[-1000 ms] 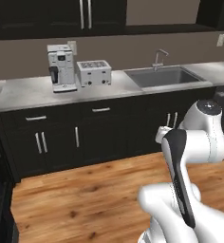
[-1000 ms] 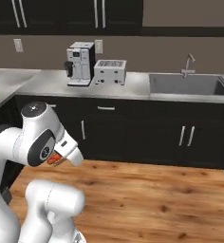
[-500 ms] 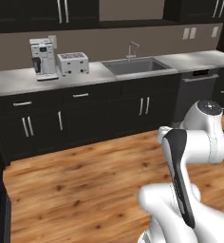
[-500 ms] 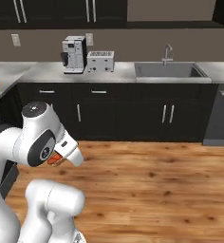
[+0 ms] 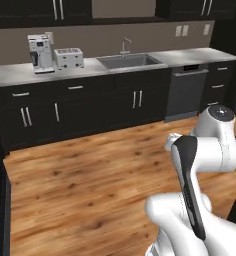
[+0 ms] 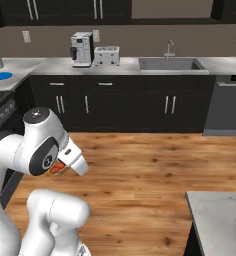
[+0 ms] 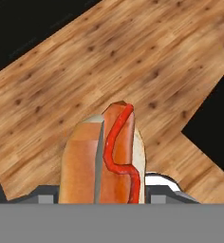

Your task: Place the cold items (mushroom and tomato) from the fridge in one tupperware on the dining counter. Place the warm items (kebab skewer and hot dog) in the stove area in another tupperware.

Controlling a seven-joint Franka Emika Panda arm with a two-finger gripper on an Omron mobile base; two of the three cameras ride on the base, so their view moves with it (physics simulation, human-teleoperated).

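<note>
You are carrying the hot dog [image 7: 104, 156]; in the hand view it stands between the gripper's [image 7: 102, 192] two finger tips, bun and sausage with a red line of sauce along the top, so the jaws are clenched on it rather than hanging loose; in the right base view you can glimpse its orange-red end [image 6: 57, 167] tucked under the folded wrist, close to the arm's own body. Below the hot dog lies only bare wooden floor [image 7: 61, 71]; you are out in the middle of the kitchen, well apart from the back counter [image 5: 90, 67] with its coffee machine [image 5: 40, 53], toaster [image 5: 69, 58] and sink [image 5: 128, 61].

Judging by this, you are in the transport step for a warm item, with the grasp done and the drop still ahead; no tupperware is in sight, so I cannot tell you which way it lies. A pale stone countertop corner [image 6: 220, 215] shows at the lower right of the right base view; that may be the dining counter. Next you need the base brought up to the container, then the arm unfolded and the hot dog lowered over it before you let go.
</note>
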